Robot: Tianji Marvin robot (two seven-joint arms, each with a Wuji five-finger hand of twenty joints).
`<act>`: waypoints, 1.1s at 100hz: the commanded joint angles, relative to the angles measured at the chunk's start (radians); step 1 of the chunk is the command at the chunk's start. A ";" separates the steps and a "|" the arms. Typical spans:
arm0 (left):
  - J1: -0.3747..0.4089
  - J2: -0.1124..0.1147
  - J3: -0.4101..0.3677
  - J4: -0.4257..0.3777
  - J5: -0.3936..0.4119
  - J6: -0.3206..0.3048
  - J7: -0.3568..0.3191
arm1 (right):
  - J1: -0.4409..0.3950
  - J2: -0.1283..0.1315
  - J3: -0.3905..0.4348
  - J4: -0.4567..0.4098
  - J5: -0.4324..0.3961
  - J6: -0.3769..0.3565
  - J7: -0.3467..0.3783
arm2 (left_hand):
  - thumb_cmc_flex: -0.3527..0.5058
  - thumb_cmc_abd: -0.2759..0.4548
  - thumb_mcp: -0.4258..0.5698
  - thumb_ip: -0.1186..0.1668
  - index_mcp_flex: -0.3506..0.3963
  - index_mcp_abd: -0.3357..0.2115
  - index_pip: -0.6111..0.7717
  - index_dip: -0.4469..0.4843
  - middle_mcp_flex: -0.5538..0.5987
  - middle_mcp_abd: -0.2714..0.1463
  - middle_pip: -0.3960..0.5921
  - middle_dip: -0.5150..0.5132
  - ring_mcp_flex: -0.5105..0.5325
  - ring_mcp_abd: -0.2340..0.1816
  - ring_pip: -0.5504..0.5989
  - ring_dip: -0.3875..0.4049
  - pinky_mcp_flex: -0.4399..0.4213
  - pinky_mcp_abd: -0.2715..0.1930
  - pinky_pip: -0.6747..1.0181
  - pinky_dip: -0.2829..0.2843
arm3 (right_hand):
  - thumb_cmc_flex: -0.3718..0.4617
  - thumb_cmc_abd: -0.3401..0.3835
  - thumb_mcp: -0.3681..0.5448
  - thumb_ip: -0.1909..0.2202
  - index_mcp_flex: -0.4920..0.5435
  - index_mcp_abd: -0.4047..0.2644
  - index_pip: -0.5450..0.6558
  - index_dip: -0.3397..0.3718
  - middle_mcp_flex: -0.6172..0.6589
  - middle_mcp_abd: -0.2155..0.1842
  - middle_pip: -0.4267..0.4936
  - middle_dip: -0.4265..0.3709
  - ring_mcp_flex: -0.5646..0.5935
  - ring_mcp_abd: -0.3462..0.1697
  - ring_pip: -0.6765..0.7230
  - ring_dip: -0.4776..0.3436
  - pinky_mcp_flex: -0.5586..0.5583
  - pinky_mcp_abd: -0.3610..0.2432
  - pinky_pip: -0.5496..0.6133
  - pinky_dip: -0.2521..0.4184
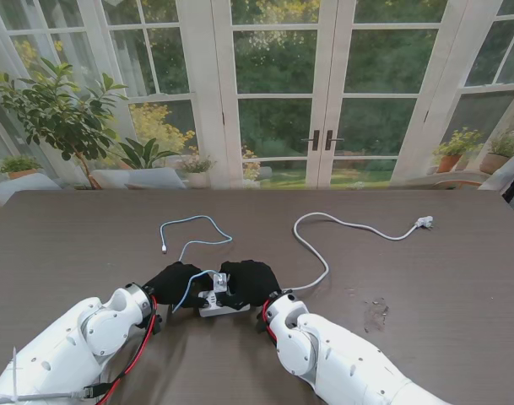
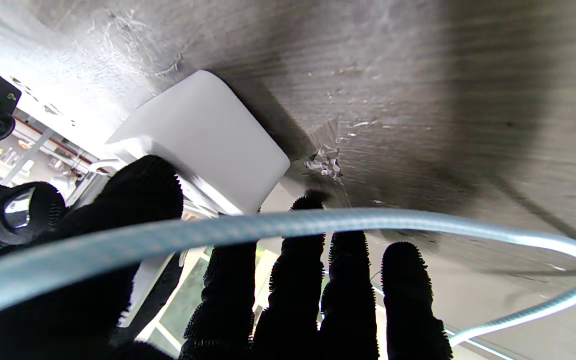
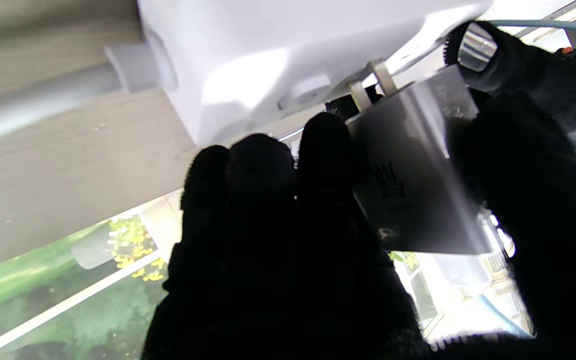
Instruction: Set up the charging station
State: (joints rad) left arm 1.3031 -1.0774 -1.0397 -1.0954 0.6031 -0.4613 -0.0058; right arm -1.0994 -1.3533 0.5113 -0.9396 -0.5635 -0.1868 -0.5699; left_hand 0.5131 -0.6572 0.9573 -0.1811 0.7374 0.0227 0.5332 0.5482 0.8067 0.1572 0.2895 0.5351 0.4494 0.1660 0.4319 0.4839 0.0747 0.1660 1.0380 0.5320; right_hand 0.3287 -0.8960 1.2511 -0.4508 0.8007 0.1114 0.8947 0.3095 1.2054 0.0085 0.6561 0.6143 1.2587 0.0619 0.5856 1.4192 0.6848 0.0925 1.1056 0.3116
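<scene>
- Dark wooden worktop (image 1: 459, 278) before glazed garden doors; the white power strip (image 1: 221, 305) lies near me at centre, between both hands.
- Right hand (image 1: 250, 282): fingers (image 3: 318, 150) pinch a grey charger block (image 3: 413, 180), prongs at the strip's face.
- Left hand (image 1: 174, 283): fingers (image 2: 143, 190) rest on the strip; whether they grip it I cannot tell.
- Charger looks light, rigid and smooth; best held by its flat sides.
- The limp blue cable (image 1: 193, 240) drapes over the left hand, and the white cord (image 1: 341, 226) trails far right.

The table (image 1: 459, 253) is being lit by daylight from the windows (image 1: 273, 84) behind; wrist views are being blown out, blurred, with gloved fingers (image 3: 268, 210) silhouetted.
</scene>
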 commanded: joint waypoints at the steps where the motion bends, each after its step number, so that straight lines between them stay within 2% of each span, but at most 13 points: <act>1: 0.014 0.003 0.002 0.009 0.005 0.003 -0.029 | -0.003 -0.002 -0.013 0.020 -0.015 -0.012 0.011 | -0.013 0.024 -0.001 0.008 0.042 -0.027 0.025 0.009 0.017 0.009 0.008 0.011 0.058 0.048 0.075 0.033 0.002 -0.039 0.035 0.015 | 0.114 0.063 0.245 0.046 0.278 -0.230 0.235 0.124 0.038 -0.075 -0.020 0.013 0.023 -0.021 0.022 -0.871 0.007 -0.052 0.031 -0.012; 32: 0.019 0.005 -0.002 0.005 0.002 0.002 -0.038 | 0.000 -0.004 -0.016 0.037 -0.010 -0.025 0.017 | -0.024 0.030 -0.002 0.022 0.044 -0.024 0.018 0.005 0.018 0.010 0.008 0.012 0.058 0.049 0.076 0.035 0.004 -0.041 0.039 0.021 | 0.116 0.045 0.253 0.038 0.293 -0.224 0.227 0.140 0.055 -0.070 -0.027 0.024 0.036 -0.017 0.027 -0.861 0.022 -0.051 0.027 -0.020; 110: 0.032 0.008 -0.016 -0.012 0.003 0.006 -0.052 | 0.020 -0.023 -0.055 0.131 -0.005 -0.076 0.006 | -0.030 0.041 -0.017 0.024 0.044 -0.021 0.013 0.003 0.024 0.011 0.007 0.014 0.060 0.051 0.089 0.047 0.017 -0.051 0.078 0.055 | 0.125 0.004 0.268 0.026 0.316 -0.220 0.231 0.137 0.084 -0.069 -0.038 0.034 0.048 -0.016 0.047 -0.843 0.048 -0.059 0.029 -0.025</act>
State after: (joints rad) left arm 1.3195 -1.0719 -1.0587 -1.1154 0.6016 -0.4605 -0.0270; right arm -1.0561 -1.3750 0.4735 -0.8485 -0.5623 -0.2571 -0.5864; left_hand 0.5030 -0.6331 0.9487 -0.1800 0.7420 0.0331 0.5171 0.5435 0.8087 0.1564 0.2893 0.5353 0.4494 0.1629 0.4319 0.4841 0.0856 0.1555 1.0742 0.5724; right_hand 0.3183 -0.9454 1.2846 -0.4661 0.8276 0.1136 0.8929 0.3410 1.2521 -0.0319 0.6725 0.6662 1.2764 0.0282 0.6272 1.4192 0.7144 0.0863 1.1056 0.2836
